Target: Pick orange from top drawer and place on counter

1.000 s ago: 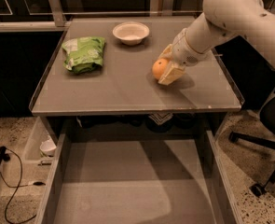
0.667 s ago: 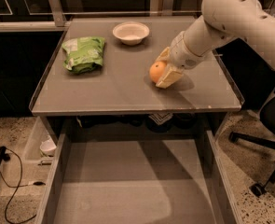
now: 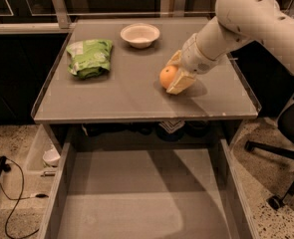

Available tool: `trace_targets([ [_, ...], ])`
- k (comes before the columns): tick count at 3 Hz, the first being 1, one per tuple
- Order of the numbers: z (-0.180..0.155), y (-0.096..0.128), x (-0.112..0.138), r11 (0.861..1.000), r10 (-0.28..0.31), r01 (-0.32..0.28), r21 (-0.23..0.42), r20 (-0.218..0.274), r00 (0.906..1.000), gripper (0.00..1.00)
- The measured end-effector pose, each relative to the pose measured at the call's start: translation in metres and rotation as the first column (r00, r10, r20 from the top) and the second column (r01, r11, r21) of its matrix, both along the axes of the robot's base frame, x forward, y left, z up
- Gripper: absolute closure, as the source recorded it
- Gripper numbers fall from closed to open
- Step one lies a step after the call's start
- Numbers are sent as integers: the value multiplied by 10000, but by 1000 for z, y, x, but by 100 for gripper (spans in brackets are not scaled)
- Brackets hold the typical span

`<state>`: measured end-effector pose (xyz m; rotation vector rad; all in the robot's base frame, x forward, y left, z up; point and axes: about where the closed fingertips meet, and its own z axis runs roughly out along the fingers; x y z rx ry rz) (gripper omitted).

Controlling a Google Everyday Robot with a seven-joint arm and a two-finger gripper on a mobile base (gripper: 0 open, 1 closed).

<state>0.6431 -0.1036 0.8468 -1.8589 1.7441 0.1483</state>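
Right side of the flat grey counter (image 3: pixel 126 91): one cream two-finger gripper (image 3: pixel 173 76) releases the lone round orange (image 3: pixel 166 76). One white bowl (image 3: pixel 140 35), one green plastic bag (image 3: pixel 90 57), print unreadable. One grey top drawer (image 3: pixel 136 198), open.

The orange (image 3: pixel 167 76), plain bright orange, is being released from the pale cream jaws of the gripper (image 3: pixel 171 76), low over the right half of the matte grey bench (image 3: pixel 126 91). The arm (image 3: pixel 246 19) is white. A green bag (image 3: pixel 89 57) with pale markings and an off-white bowl (image 3: pixel 140 35) sit there too; the drawer (image 3: pixel 136 198) is uniform grey.
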Motion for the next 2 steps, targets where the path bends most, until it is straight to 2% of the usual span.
trace_targets([
  [1,0,0,0,10000,1,-1,0,0,10000,11],
  [2,0,0,0,10000,2,-2,0,-1,10000,0],
])
